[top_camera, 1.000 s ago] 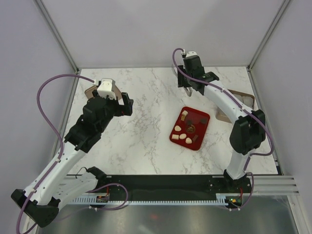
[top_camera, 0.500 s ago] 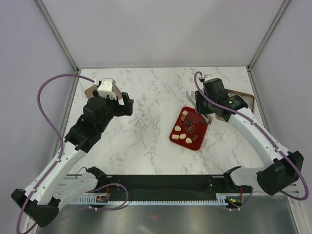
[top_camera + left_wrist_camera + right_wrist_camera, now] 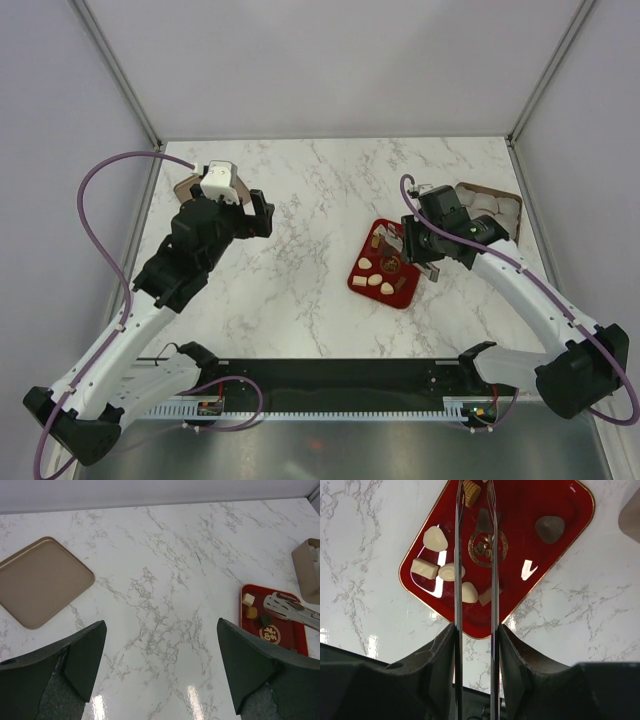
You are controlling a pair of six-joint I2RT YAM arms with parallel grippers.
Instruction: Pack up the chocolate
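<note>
The chocolate lies on a red tray (image 3: 412, 285): several cream pieces (image 3: 435, 538) at its left, a dark square (image 3: 483, 520), a dark round one (image 3: 550, 527) and a tan one (image 3: 471, 492). My right gripper (image 3: 420, 246) is shut on metal tongs (image 3: 458, 555). The two blades reach out over the tray (image 3: 570, 510), with their tips past the dark square. The blades stand apart and hold nothing. My left gripper (image 3: 262, 213) is open and empty over bare marble, well left of the tray; it shows in its own wrist view (image 3: 160, 665).
A tan box (image 3: 492, 206) with cream pieces in it stands at the back right, just behind the tray. A flat tan lid (image 3: 40, 580) lies at the back left, under the left arm. The walls of the enclosure are on three sides.
My right arm has swung from the back of the table forward and down, carrying the tongs over the red tray. The left arm has not moved.
</note>
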